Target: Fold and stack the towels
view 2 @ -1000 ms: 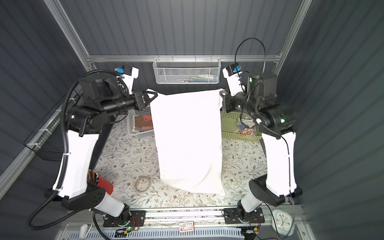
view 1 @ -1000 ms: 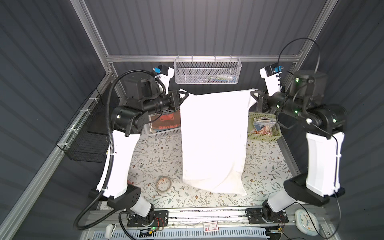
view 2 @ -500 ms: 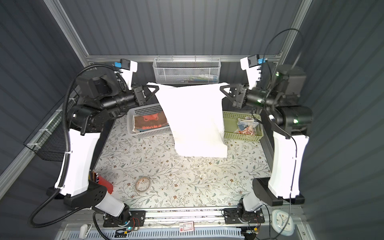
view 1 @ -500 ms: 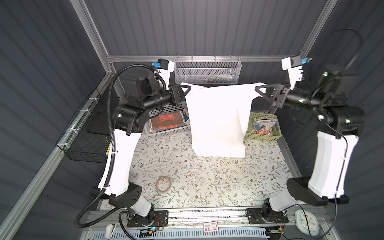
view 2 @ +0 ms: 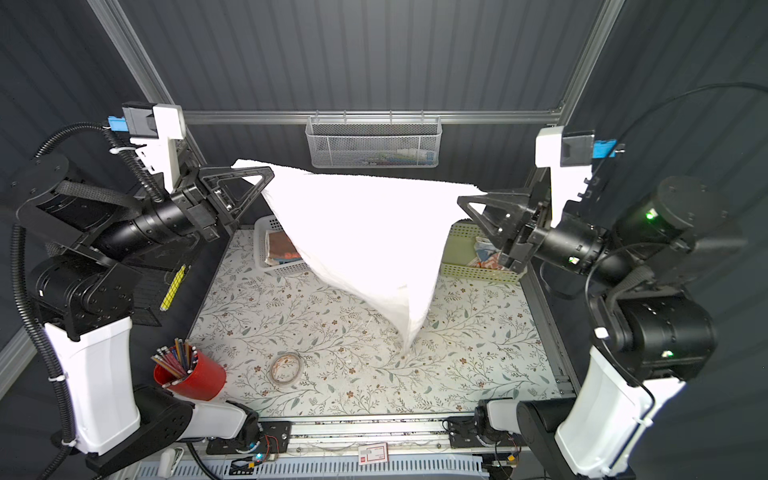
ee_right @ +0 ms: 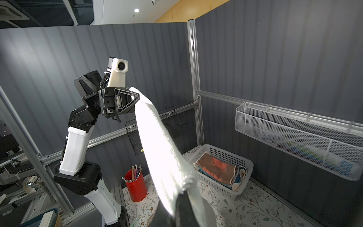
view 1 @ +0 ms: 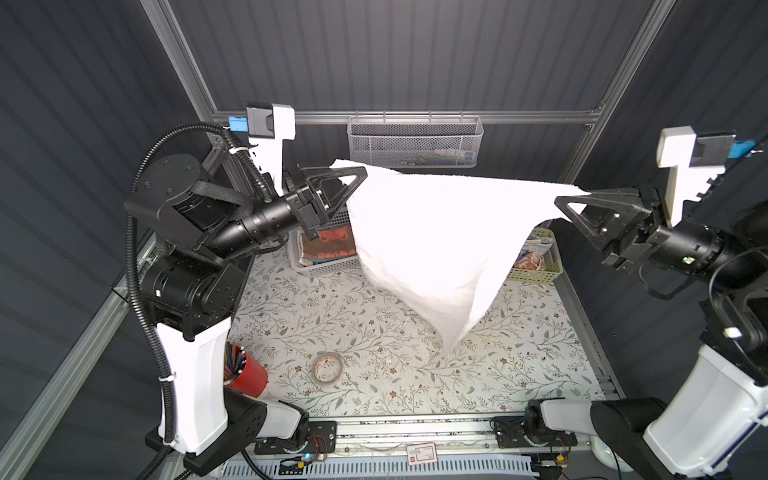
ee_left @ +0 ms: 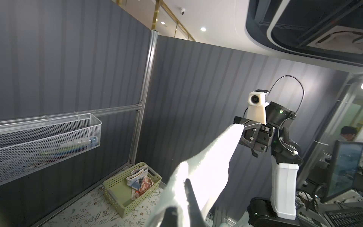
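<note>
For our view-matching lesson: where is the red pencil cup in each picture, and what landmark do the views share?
In a top view: red pencil cup, lower left, by the left arm's base.
In a top view: cup lower left, by that base.
Left wrist view: not in it.
Right wrist view: cup beside that base.
Shared landmark: wire mesh basket on the back wall.

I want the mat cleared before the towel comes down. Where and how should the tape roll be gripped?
On the tape roll, I'd pinch the ring wall from straight above, straddling it inside and outside: it lies flat on the mat, hole up.
</note>
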Robot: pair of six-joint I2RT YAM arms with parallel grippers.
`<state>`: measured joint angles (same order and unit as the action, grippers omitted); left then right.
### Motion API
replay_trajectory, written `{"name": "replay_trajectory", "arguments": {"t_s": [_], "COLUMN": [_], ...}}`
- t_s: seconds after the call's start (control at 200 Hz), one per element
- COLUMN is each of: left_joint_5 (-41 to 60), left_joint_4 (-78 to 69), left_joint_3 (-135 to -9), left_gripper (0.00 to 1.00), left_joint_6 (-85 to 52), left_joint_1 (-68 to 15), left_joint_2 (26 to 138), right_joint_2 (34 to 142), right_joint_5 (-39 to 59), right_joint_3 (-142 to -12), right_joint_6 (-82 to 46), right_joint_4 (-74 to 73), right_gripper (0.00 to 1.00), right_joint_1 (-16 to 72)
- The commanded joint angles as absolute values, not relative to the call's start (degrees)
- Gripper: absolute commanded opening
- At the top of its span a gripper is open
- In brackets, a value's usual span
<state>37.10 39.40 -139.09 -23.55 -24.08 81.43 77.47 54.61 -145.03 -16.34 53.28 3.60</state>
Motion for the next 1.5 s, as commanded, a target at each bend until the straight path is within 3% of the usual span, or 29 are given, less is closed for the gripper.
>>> {"name": "replay_trajectory", "arguments": {"t_s": [0.0, 0.305, 0.515, 0.575, 0.695, 0.875, 1.076, 1.326, 1.496], "left_joint_5": [22.6, 12.8, 17.8, 20.0, 24.1, 27.7, 29.2, 26.5, 25.6], "left_joint_4": [46.5, 48.2, 39.6, 36.8, 34.2, 33.2, 26.7, 21.1, 17.4], "left_joint_3": [-142.7, -139.1, -126.6, -123.9, -123.3, -123.8, -109.1, -83.3, -67.5], "left_gripper": [0.0, 0.0, 0.0, 0.0, 0.0, 0.0, 0.0, 0.0, 0.0], "left_joint_6": [-19.3, -13.2, -15.3, -16.0, -16.7, -17.5, -19.9, -22.7, -26.9], "left_joint_1": [-21.1, -20.3, -14.2, -12.4, -10.3, -10.0, -10.8, -17.3, -21.9], "left_joint_2": [83.3, 92.9, 100.2, 102.9, 110.4, 118.5, 114.3, 105.0, 101.3], "right_joint_2": [79.5, 93.0, 104.5, 108.5, 117.5, 125.4, 124.3, 114.3, 109.7], "right_joint_5": [46.7, 46.7, 44.8, 43.9, 42.0, 31.7, 23.8, 15.8, 11.2], "right_joint_3": [-146.2, -145.4, -138.5, -137.5, -140.2, -144.5, -138.1, -112.7, -102.1], "right_joint_6": [-18.4, -18.0, -9.5, -6.8, -1.2, 8.2, 14.5, 14.3, 13.1], "right_joint_4": [48.7, 46.2, 46.7, 47.5, 51.8, 57.6, 59.7, 53.9, 53.1], "right_gripper": [0.0, 0.0, 0.0, 0.05, 0.07, 0.08, 0.11, 0.11, 0.09], "right_joint_1": [1.1, -1.4, -1.6, -1.6, -1.3, 1.6, 5.5, 11.5, 14.4]}}
